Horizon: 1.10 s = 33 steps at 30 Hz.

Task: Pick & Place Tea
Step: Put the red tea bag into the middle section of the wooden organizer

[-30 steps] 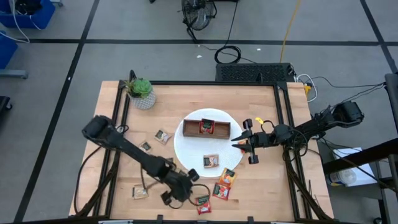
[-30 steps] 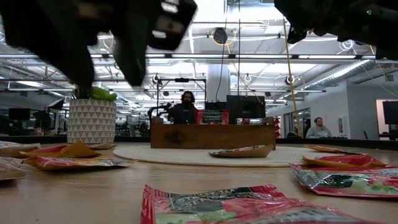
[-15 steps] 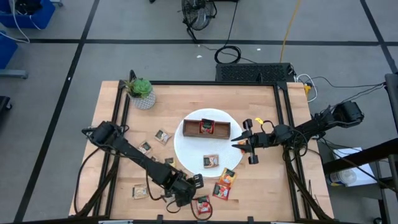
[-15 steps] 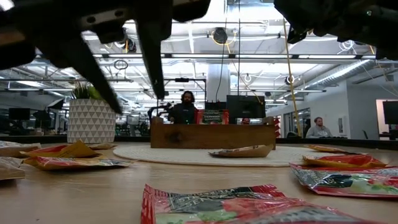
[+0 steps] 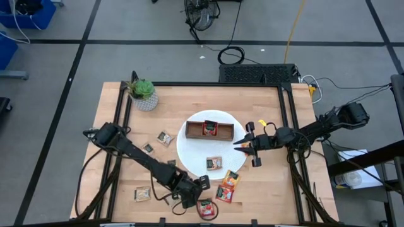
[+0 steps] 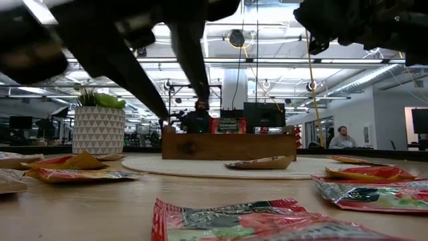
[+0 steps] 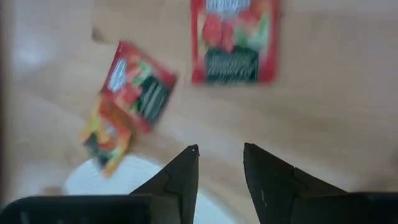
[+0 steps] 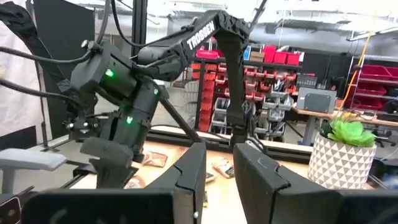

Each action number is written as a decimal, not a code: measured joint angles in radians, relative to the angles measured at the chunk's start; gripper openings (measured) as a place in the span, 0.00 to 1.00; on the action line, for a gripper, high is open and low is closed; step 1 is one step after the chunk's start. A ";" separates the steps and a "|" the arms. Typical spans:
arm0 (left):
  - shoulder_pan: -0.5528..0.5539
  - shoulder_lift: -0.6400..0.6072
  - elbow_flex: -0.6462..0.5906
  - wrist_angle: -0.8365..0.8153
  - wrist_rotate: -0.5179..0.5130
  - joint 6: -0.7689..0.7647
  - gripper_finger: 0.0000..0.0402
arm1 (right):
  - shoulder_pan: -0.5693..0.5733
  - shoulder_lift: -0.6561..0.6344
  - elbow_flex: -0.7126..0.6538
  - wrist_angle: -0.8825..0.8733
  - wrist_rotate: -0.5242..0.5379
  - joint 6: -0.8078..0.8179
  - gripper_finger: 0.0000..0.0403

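The left gripper (image 5: 203, 184) is sweeping along the table's (image 5: 265, 189) near edge toward the red sachets, and over the last second it is closing in from a spot already close to them to one just beside the nearest red sachet (image 5: 206, 207). Its fingers (image 7: 186, 171) are standing slightly apart with nothing between them (the wrist view is showing bare wood in the gap), so no pick has begun. That sachet is lying flat on the table ahead of the gripper, with two more, one red (image 7: 138, 86) and one orange-yellow (image 7: 107, 134), lying overlapped off to one side by the edge of the white plate (image 5: 189, 157).

The right gripper (image 5: 245, 142) is holding its place beside the plate's edge, fingers narrowly apart and empty, having sunk only slightly.

One sachet (image 5: 209, 128) is already sitting in the wooden tray (image 5: 224, 133) on the plate, another (image 5: 215, 163) is lying on the plate itself, and several more are scattered on the table's left. The approach is looking nearly finished; lowering onto the red sachet is probably next.
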 joint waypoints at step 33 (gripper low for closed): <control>-0.102 0.312 0.368 -0.142 0.007 -0.149 0.48 | 0.000 0.000 0.000 -0.049 0.023 0.230 0.18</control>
